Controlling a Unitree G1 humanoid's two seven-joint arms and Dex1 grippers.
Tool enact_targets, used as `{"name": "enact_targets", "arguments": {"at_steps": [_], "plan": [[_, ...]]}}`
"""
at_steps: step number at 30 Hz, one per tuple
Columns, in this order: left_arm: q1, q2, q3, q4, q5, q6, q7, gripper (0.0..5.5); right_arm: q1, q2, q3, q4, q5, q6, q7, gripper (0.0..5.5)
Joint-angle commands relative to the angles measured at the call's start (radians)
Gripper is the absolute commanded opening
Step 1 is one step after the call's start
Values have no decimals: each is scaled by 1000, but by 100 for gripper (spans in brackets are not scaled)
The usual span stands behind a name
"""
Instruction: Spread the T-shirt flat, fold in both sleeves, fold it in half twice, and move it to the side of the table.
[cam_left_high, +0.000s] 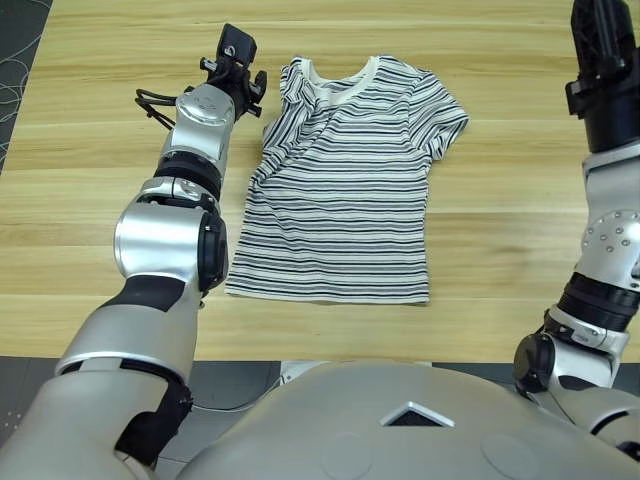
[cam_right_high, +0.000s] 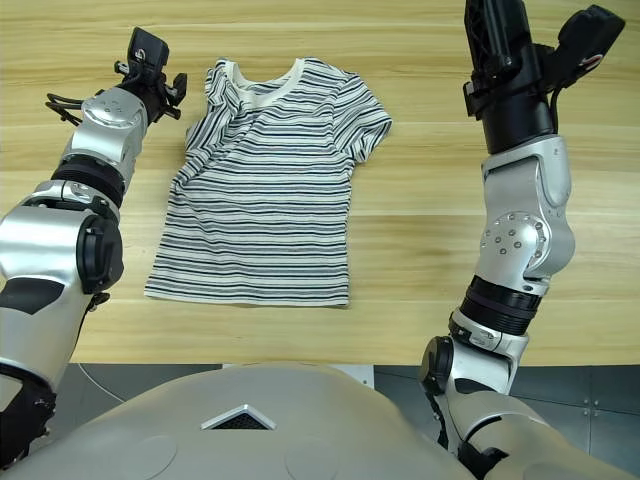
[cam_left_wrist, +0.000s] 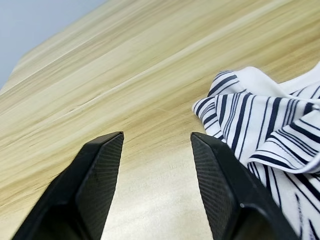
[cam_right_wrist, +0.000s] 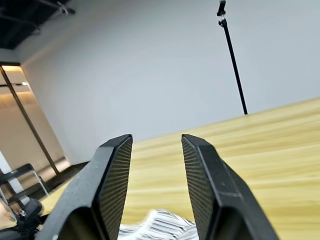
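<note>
T-shirt (cam_left_high: 345, 190), striped, lies on the wooden worktop (cam_left_high: 520, 250) with its collar away from the robot and its hem nearest. Its right sleeve (cam_left_high: 445, 120) is spread outward. Its left sleeve (cam_left_high: 290, 100) is crumpled in over the chest. Left hand (cam_left_wrist: 156, 137) sits low, just beside the T-shirt's left shoulder, fingers apart and empty, not touching the cloth. Right hand (cam_right_wrist: 156, 137) is raised well to the right of the T-shirt, released, holding nothing.
</note>
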Motion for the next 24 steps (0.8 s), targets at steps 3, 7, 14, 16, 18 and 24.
{"name": "enact_targets", "arguments": {"at_steps": [3, 7, 14, 16, 18, 24], "plan": [[19, 2, 1, 3, 12, -14, 1, 252, -22, 28, 52, 302, -40, 228, -79, 184], [31, 14, 22, -15, -11, -53, -10, 255, -102, 70, 54, 473, -76, 202, -83, 197], [108, 54, 85, -107, -83, -165, -51, 255, -288, 131, 11, 734, -124, 58, -105, 315], [132, 61, 89, -153, -95, -190, -64, 255, -335, 136, 1, 818, -138, 35, -109, 315], [154, 68, 93, -211, -107, -206, -72, 255, -369, 142, 10, 890, -159, 30, -97, 315], [238, 65, 93, -448, -141, -185, -99, 255, -429, 149, 34, 1049, -216, 22, -51, 295]]}}
